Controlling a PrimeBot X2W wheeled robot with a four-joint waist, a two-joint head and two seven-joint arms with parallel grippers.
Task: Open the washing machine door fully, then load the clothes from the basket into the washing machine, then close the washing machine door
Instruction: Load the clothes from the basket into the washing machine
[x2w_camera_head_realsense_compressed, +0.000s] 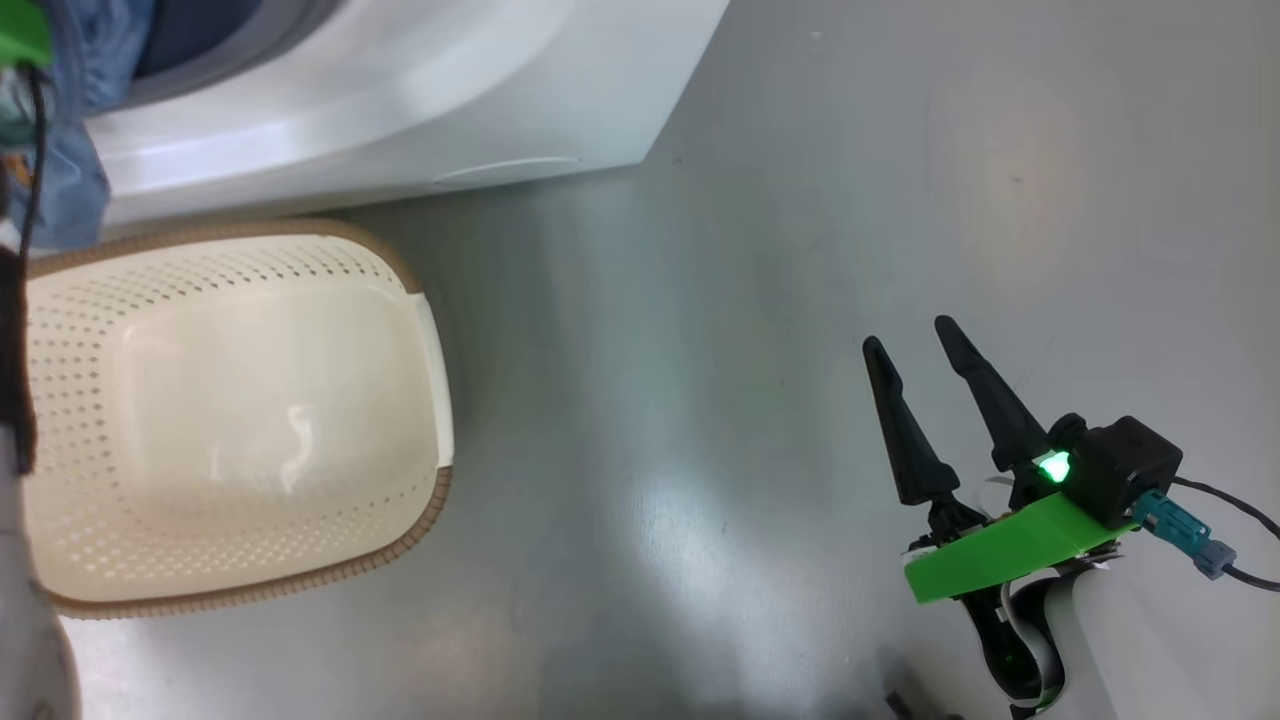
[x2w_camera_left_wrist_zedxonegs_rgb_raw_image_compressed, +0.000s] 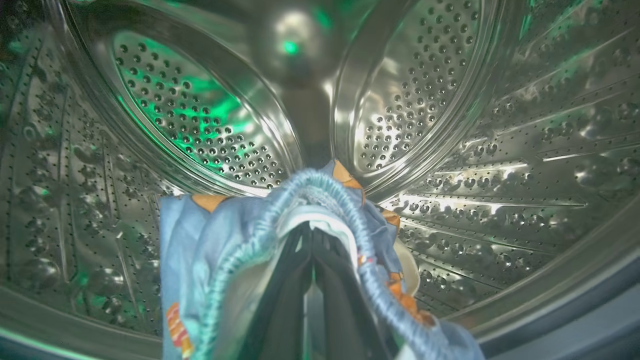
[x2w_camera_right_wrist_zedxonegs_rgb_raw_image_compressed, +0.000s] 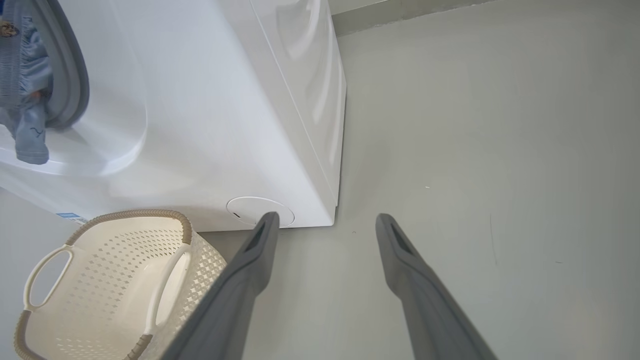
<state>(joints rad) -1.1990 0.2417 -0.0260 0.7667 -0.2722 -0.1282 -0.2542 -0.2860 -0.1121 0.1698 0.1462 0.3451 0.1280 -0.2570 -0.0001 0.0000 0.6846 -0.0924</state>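
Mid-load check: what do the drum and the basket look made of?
The drum looks like polished steel: mirror-like reflections, punched holes. The basket seems moulded cream plastic: smooth sheen, perforated walls; its brown rim only looks woven.

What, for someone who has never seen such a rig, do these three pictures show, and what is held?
This is a two-armed wheeled robot doing laundry. The head camera looks down at the grey floor, where a cream basket stands before the white washing machine; the right gripper, two dark fingers, is open and holds nothing. The left wrist camera looks along the left gripper, shut on light-blue clothes inside the steel drum. The right wrist camera sees the same basket and machine from another angle.
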